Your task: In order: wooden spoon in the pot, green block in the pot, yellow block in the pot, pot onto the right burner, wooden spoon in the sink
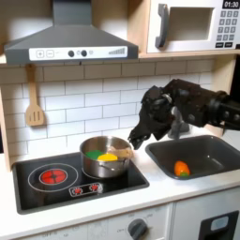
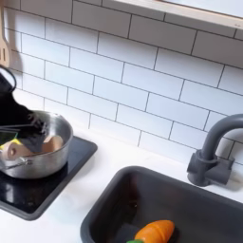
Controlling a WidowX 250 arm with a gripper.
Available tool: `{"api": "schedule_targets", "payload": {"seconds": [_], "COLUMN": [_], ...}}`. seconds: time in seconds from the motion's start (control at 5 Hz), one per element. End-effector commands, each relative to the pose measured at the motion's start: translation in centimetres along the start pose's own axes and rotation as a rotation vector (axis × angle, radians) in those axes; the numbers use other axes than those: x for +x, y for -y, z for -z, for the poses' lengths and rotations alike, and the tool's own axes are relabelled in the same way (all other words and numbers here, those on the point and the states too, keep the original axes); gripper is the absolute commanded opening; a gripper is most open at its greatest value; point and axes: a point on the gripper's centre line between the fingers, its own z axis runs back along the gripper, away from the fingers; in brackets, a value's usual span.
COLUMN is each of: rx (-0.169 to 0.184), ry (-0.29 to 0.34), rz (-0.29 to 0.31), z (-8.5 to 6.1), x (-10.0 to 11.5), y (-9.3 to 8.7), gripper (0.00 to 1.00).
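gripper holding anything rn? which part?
No, nothing. The gripper hangs at the pot rim, its jaws open.

The black arm enters from the first exterior view's right edge, runs leftward at mid height, then bends down at the wrist. The tool (image 1: 138, 141) points down and toward the first exterior view's left, with its tips low and just off the arm's bulky wrist housing. In the second exterior view, the tool (image 2: 8, 112) appears as a dark mass at the left edge. Its jaws are parted.
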Motion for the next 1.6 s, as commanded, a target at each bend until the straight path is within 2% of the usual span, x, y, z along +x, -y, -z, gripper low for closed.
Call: {"api": "schedule_targets", "payload": {"seconds": [0.0,0.2,0.4,0.6,1.0,1.2,1.4], "rx": [-0.004,0.013,0.037,0.051,0.132,0.141,0.139], "ry": [0.049,0.049,0.074,0.063,0.136,0.172,0.173], "rz": [0.037,0.051,0.045,0.024,0.017,0.040,0.044], "z": [-1.8,-1.9,-1.5,-0.8,0.3,0.7,1.0], "x": [-2.1,-3.2,-3.7,-4.3,-3.5,-2.6,-2.2], "y": [0.4,0.2,-0.2,-0.8,-2.8,-3.2,-3.5], "gripper": [1.00,1.00,1.00,1.00,1.00,0.96,0.94]}}
